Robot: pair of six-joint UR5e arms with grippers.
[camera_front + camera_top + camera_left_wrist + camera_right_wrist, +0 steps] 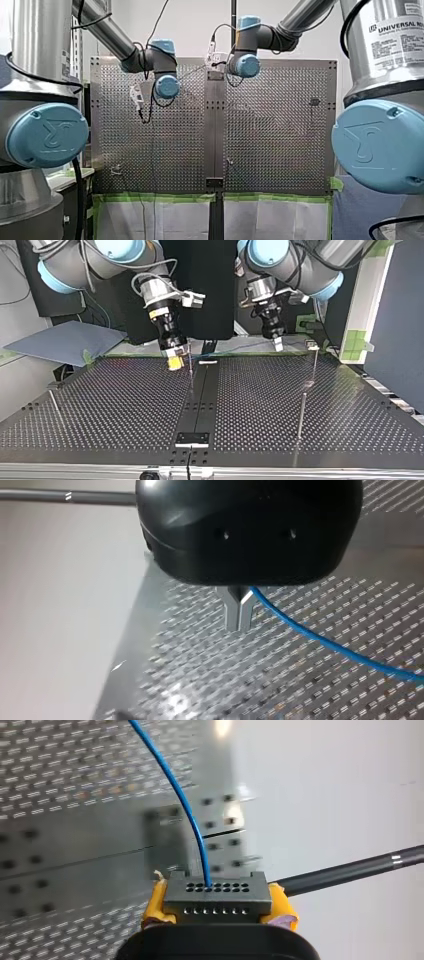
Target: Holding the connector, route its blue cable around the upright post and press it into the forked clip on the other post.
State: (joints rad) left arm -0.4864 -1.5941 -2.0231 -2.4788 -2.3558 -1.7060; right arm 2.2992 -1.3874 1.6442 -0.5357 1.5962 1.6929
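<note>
My right gripper [218,901] is clamped on the dark grey rectangular connector [215,890], with its yellow pads [156,902] pressed against the connector's two ends. The thin blue cable [172,785] leaves a hole in the connector's face and curves away ahead of the gripper over the perforated metal table [60,770]. A slim dark upright post [350,870] stands just beside this gripper. My left gripper [239,617] has its metal fingers [231,612] drawn almost together. The cable comes out from between them at their root, pinched there, and trails off to one side above the table.
</note>
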